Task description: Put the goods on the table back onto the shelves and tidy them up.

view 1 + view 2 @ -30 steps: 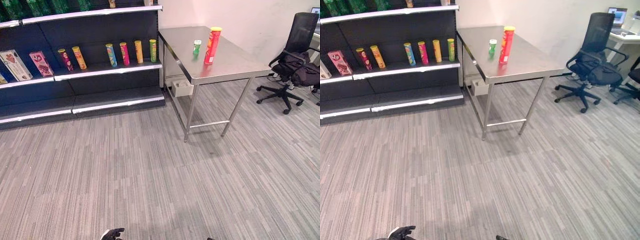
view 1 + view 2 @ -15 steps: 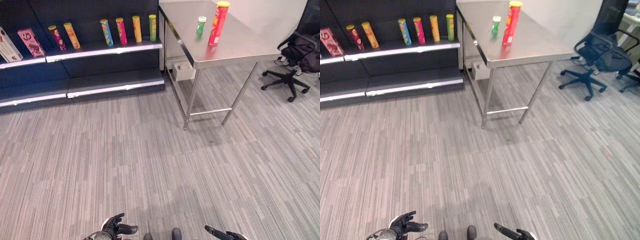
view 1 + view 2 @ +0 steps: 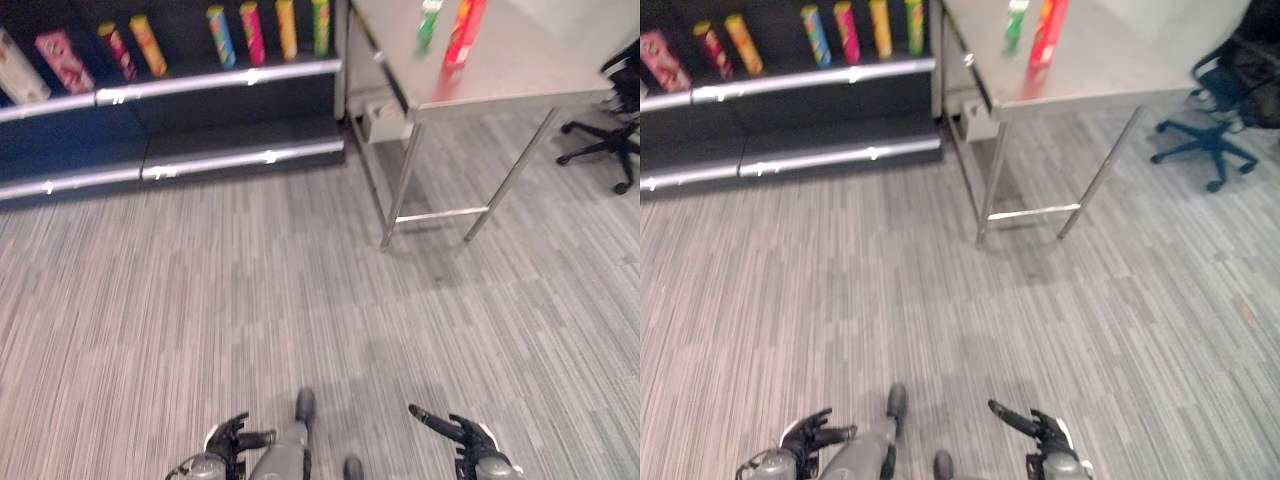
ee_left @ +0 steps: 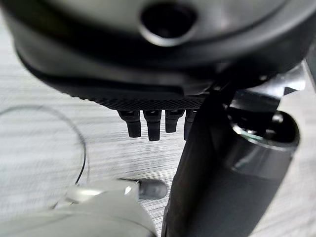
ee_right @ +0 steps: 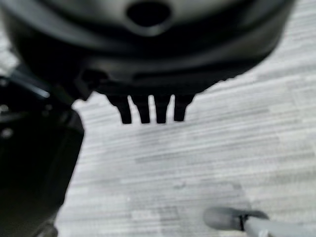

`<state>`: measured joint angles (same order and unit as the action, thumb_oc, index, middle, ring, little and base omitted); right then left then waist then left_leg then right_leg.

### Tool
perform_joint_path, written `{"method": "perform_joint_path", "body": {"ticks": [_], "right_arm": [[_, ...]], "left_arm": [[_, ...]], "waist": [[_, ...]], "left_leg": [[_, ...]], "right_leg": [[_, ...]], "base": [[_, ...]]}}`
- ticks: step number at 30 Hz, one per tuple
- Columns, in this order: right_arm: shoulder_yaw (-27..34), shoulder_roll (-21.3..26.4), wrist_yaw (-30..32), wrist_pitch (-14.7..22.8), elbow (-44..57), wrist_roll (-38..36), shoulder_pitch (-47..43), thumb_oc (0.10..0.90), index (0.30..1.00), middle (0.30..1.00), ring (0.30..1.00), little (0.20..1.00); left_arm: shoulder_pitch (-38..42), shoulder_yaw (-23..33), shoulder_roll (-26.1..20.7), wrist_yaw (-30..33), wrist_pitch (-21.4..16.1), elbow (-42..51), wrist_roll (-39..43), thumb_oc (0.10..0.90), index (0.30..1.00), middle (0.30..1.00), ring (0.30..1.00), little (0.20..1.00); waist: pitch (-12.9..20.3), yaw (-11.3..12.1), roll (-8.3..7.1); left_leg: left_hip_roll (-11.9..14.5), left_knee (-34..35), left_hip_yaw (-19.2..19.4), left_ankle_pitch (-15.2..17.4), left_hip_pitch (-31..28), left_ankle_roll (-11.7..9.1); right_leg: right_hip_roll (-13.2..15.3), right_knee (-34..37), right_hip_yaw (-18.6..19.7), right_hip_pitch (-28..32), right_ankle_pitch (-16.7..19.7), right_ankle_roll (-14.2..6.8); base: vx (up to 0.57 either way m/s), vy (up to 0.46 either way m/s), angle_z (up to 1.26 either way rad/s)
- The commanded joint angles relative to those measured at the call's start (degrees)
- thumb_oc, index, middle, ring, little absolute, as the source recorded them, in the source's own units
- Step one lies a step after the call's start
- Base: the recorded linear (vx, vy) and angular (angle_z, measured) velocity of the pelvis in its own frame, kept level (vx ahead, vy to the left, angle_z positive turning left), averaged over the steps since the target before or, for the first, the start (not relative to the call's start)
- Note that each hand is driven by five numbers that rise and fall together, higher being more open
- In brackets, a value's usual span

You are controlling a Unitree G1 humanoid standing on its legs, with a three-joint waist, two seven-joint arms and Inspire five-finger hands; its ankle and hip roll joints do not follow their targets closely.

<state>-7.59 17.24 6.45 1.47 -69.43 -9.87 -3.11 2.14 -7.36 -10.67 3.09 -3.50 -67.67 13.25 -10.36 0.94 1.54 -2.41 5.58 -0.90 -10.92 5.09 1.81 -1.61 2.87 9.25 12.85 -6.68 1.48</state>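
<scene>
On the steel table (image 3: pixel 520 75) at the top right stand a tall red tube (image 3: pixel 466 32) and a small green can (image 3: pixel 428 24), seen too as the red tube (image 3: pixel 1048 34) and green can (image 3: pixel 1016 27). Several snack tubes (image 3: pixel 253 32) and a pink box (image 3: pixel 57 60) line the dark shelf (image 3: pixel 200 85) at the top left. My left hand (image 3: pixel 232 442) hangs low over the carpet, fingers relaxed, holding nothing. My right hand (image 3: pixel 456 433) hangs at the bottom right, fingers straight and empty. Both are far from the table.
Grey striped carpet covers the floor between me and the shelf. A white box (image 3: pixel 382 118) sits under the table by its legs (image 3: pixel 402 185). A black office chair (image 3: pixel 612 140) stands at the right edge. A lower shelf board (image 3: pixel 240 158) runs near the floor.
The camera has tilted down and moved forward: shelf and table slid toward the top edge. Both hands show more fully at the bottom; their fingers look unchanged.
</scene>
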Motion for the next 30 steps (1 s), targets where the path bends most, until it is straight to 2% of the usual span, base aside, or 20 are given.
{"method": "perform_joint_path", "body": {"ticks": [1,2,4,5,6,7,8,9,11,13,16,18,19,21,22,25,26,28,29,30], "right_arm": [[-1.55,2.19,-0.89,-0.04,2.53,2.36,2.82,0.8,0.9,0.9,0.9,0.9],[-1.12,2.27,-1.35,-0.06,2.29,1.91,2.64,0.8,0.9,0.9,0.9,0.9],[-0.58,2.34,-1.05,0.04,2.71,1.16,2.05,0.8,0.9,0.9,0.9,0.9],[-0.6,2.07,-0.99,-0.03,3.25,0.98,2.1,0.8,0.9,0.9,0.9,0.9],[-0.18,2.01,-0.8,0.15,3.57,0.67,2.43,0.8,0.9,0.9,0.9,0.9],[-0.1,2.18,-0.92,-0.03,3.01,0.81,2.59,0.8,0.9,0.9,0.9,0.9],[0.03,2.31,-0.98,-0.02,2.66,0.47,2.51,0.8,0.9,0.9,0.9,0.9],[0.38,2.67,-0.95,-0.07,2.24,-0.83,2.17,0.8,0.9,0.9,0.9,0.9],[0.47,3.24,-0.82,-0.1,0.93,-1.04,3.01,0.8,0.9,0.9,0.9,0.9],[0.22,3.46,-0.97,-0.06,0.64,-0.55,3.71,0.8,0.9,0.9,0.9,0.9],[-0.21,4.47,-1.22,0.08,0.88,0.08,3.97,0.8,0.9,0.9,0.9,0.9],[-0.49,4.98,-1.45,0.45,1.58,-0.53,3.3,0.8,0.9,0.9,0.9,0.9],[-0.81,5.34,-1.37,0.63,2.38,-0.58,2.97,0.8,0.9,0.9,0.9,0.9],[-1.29,5.62,-1.3,0.62,3.23,-0.51,2.6,0.8,0.9,0.9,0.9,0.9],[-1.46,5.66,-1.15,0.38,2.96,-0.53,2.44,0.8,0.9,0.9,0.9,0.9],[-1.18,5.42,-0.95,0.14,1.75,-0.86,2.47,0.8,0.9,0.9,0.9,0.9],[-1.03,5.34,-0.87,0.2,1.62,-0.85,2.54,0.8,0.9,0.9,0.9,0.9],[-1.12,4.95,-0.09,0.08,0.81,0.01,2.58,0.8,0.9,0.9,0.9,0.9],[-1.34,4.55,0.05,0.03,0.56,0.43,2.84,0.8,0.9,0.9,0.9,0.9],[-1.1,4.39,0.0,-0.04,0.43,0.58,2.88,0.8,0.9,0.9,0.9,0.9]], "left_arm": [[-0.05,-1.85,-1.84,-0.23,-1.55,0.18,-3.13,0.8,0.9,0.9,0.9,0.9],[0.29,-2.07,-2.2,-0.23,-1.33,0.06,-3.92,0.8,0.9,0.9,0.9,0.9],[1.16,-2.75,-2.85,0.17,-1.22,0.33,-4.59,0.8,0.9,0.9,0.9,0.9],[1.41,-2.97,-3.27,-0.08,-1.12,0.81,-4.22,0.8,0.9,0.9,0.9,0.9],[1.69,-2.89,-3.39,-0.09,-1.32,1.24,-3.95,0.8,0.9,0.9,0.9,0.9],[1.86,-3.3,-3.45,-0.26,-1.44,1.46,-4.15,0.8,0.9,0.9,0.9,0.9],[1.92,-3.53,-3.47,-0.21,-1.45,1.39,-4.24,0.8,0.9,0.9,0.9,0.9],[2.07,-3.91,-3.58,-0.11,-1.53,1.42,-4.31,0.8,0.9,0.9,0.9,0.9],[2.69,-4.12,-3.1,-0.21,-1.66,0.35,-5.43,0.8,0.9,0.9,0.9,0.9],[2.22,-4.09,-2.67,-0.28,-1.67,0.18,-5.7,0.8,0.9,0.9,0.9,0.9],[2.05,-4.81,-2.05,-0.98,-1.75,0.21,-5.9,0.8,0.9,0.9,0.9,0.9],[1.97,-4.53,-1.47,-1.36,-1.8,0.57,-4.29,0.8,0.9,0.9,0.9,0.9],[2.06,-4.1,-1.41,-1.07,-1.8,1.66,-2.64,0.8,0.9,0.9,0.9,0.9],[2.36,-3.95,-1.4,-0.74,-1.82,2.93,-1.4,0.8,0.9,0.9,0.9,0.9],[2.31,-3.85,-1.31,-0.49,-1.71,3.56,-0.5,0.8,0.9,0.9,0.9,0.9],[2.08,-3.87,-0.77,-0.62,-1.66,3.79,0.53,0.8,0.9,0.9,0.9,0.9],[2.04,-3.94,-0.7,-0.59,-1.73,3.78,0.65,0.8,0.9,0.9,0.9,0.9],[1.78,-3.9,-0.46,0.01,-2.0,3.27,1.84,0.8,0.9,0.9,0.9,0.9],[1.25,-3.67,-0.39,0.15,-2.13,2.72,2.09,0.8,0.9,0.9,0.9,0.9],[0.91,-3.38,-0.24,0.02,-2.18,2.34,2.24,0.8,0.9,0.9,0.9,0.9]], "waist": [[4.7,0.9,-2.26],[4.49,0.51,-2.26],[2.76,-0.61,-1.51],[1.79,-0.91,-0.59],[1.39,-1.42,0.12],[1.53,-2.16,0.23],[1.29,-2.91,-0.1],[0.84,-4.59,-1.32],[0.1,-6.87,-2.44],[0.7,-6.52,-2.98],[1.83,-6.62,-2.91],[1.79,-6.16,-3.32],[1.06,-5.54,-4.18],[0.09,-4.87,-5.11],[-0.33,-4.48,-5.65],[-0.08,-4.02,-5.47],[-0.11,-3.84,-5.21],[-0.38,-2.35,-2.78],[0.1,-2.29,-2.06],[0.44,-2.44,-1.57]], "left_leg": [[-1.44,-1.27,0.05,3.93,2.36,-3.99],[-2.32,-1.16,0.51,5.34,0.51,-2.87],[-2.31,-0.86,0.68,6.84,-2.38,-1.59],[-1.18,-0.76,1.12,7.66,-3.8,-1.3],[-0.18,-0.68,1.57,9.2,-5.36,-1.57],[0.2,-0.58,1.99,10.71,-6.51,-2.11],[-0.04,-0.58,2.0,11.23,-7.32,-2.22],[-1.33,-0.58,1.09,12.84,-9.12,-2.31],[-2.6,-0.58,-1.84,16.02,-13.39,-2.54],[-2.21,-0.58,-2.13,17.15,-14.33,-2.94],[0.63,-3.58,-1.43,18.31,-14.7,-4.7],[1.14,-11.31,-0.63,18.23,-12.42,-6.25],[0.68,-20.18,-0.55,15.99,-8.33,-6.89],[0.34,-29.0,-0.4,13.77,-3.98,-7.05],[1.63,-32.0,1.56,13.38,-1.29,-6.5],[3.98,-23.7,4.05,15.36,-0.77,-5.81],[4.5,-19.44,3.93,14.63,-1.2,-6.01],[6.36,-4.27,-2.52,5.75,1.2,-8.56],[6.31,-3.74,-4.55,6.32,-0.34,-8.8],[6.22,-2.99,-3.53,6.6,-1.25,-8.88]], "right_leg": [[4.94,-10.4,0.78,-2.79,0.43,-8.96],[6.31,-18.68,1.19,-6.26,6.27,-10.45],[6.92,-30.19,1.31,-12.33,14.91,-10.39],[8.4,-33.37,-1.25,-15.4,14.59,-8.9],[10.11,-31.27,-5.47,-17.3,10.72,-8.32],[9.04,-24.38,-8.7,-19.39,6.54,-8.61],[7.75,-20.3,-9.59,-20.61,6.31,-9.0],[4.66,-10.2,-8.98,-22.7,8.34,-10.35],[1.25,1.62,-7.34,-22.82,13.28,-11.87],[1.7,1.62,-7.54,-21.15,14.26,-11.03],[1.33,1.09,-8.9,-18.24,13.01,-9.52],[1.21,0.76,-9.18,-15.7,11.09,-8.18],[1.65,0.42,-9.2,-13.98,10.12,-7.32],[2.03,0.36,-8.95,-12.77,9.7,-6.62],[2.25,0.7,-9.0,-11.53,8.84,-6.31],[2.95,0.8,-9.9,-10.2,7.56,-6.65],[3.1,0.85,-10.19,-9.93,7.29,-6.91],[2.04,1.26,-9.35,-7.83,5.03,-7.17],[1.99,1.17,-8.75,-7.76,4.68,-7.48],[2.69,1.34,-8.01,-7.21,4.63,-7.78]], "base": [[0.39,0.143,-0.34],[0.31,0.125,-0.32],[0.27,0.11,-0.2],[0.31,0.073,0.08],[0.36,-0.009,0.15],[0.36,-0.064,-0.08],[0.41,-0.152,-0.42],[0.38,-0.149,-0.3],[0.57,-0.29,0.38],[0.35,-0.296,1.27],[0.23,-0.272,1.01],[0.21,-0.293,0.15],[0.14,-0.251,0.05],[0.1,-0.22,0.01],[0.12,-0.154,-0.02],[0.17,-0.01,0.04],[0.19,0.086,-0.44],[0.29,0.206,-0.66],[0.28,0.319,-0.64],[0.17,0.281,-0.58]]}}
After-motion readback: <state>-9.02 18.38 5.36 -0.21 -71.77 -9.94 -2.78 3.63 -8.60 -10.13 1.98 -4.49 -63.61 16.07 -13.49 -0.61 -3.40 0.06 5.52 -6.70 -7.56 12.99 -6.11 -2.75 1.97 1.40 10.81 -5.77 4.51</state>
